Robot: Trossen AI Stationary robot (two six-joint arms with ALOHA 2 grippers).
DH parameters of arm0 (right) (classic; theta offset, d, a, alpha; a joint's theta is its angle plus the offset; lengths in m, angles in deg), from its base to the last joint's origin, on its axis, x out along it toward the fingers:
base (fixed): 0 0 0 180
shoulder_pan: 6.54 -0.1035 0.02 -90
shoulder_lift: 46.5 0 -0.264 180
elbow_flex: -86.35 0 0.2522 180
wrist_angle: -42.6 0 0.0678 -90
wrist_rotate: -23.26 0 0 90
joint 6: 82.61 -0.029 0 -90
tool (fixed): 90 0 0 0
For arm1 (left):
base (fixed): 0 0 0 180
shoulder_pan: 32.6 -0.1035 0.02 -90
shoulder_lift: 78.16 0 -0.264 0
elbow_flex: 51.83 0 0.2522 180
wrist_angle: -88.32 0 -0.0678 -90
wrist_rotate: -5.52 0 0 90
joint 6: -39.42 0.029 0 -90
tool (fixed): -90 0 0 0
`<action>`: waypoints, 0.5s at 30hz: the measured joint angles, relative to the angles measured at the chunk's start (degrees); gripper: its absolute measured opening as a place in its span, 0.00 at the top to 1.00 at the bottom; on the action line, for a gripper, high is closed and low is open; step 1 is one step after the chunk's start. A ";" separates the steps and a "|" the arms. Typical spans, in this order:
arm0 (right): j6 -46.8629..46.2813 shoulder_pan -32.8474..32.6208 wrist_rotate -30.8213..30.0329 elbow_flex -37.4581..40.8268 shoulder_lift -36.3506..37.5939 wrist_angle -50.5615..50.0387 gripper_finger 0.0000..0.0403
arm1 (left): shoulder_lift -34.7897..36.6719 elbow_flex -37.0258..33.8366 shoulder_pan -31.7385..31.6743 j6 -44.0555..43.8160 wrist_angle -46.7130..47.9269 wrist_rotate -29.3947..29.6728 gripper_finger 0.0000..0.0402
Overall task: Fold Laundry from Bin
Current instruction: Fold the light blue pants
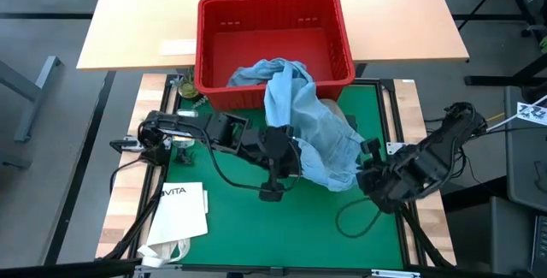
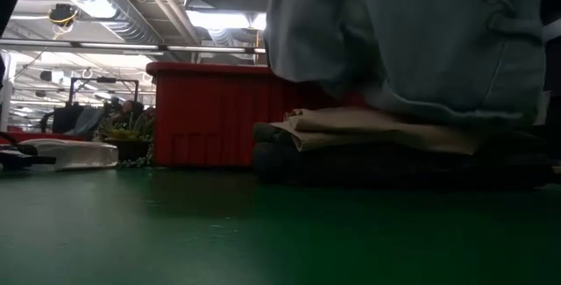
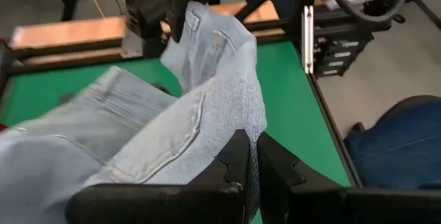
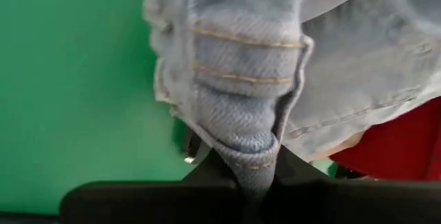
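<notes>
both grippers, left (image 1: 295,160) and right (image 1: 366,174), are clamped on the jeans (image 1: 312,133), which trail from the red bin (image 1: 273,13) over the green mat (image 1: 231,218). folded clothes (image 2: 386,145) already stacked; jeans unfolded.

Green mat (image 1: 231,218) covering the work surface. White paper bag (image 1: 175,214) printed "VITA", lying at the mat's 8 o'clock corner. Light wooden table (image 1: 145,21) beyond the mat, at 12 o'clock.
</notes>
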 joint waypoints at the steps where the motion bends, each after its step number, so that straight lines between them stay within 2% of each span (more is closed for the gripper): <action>1: -0.84 -0.95 0.27 0.97 -0.02 0.02 0.98 | -0.67 0.00 0.36 -0.72 0.04 -0.09 0.98; 8: -7.65 -7.19 2.85 4.93 -0.02 0.09 0.97 | -3.77 0.00 3.32 -5.22 0.92 -3.17 0.98; 15: -12.64 -13.45 3.69 4.99 -0.04 0.56 0.99 | -5.19 0.00 6.96 -8.79 -0.60 -2.42 0.98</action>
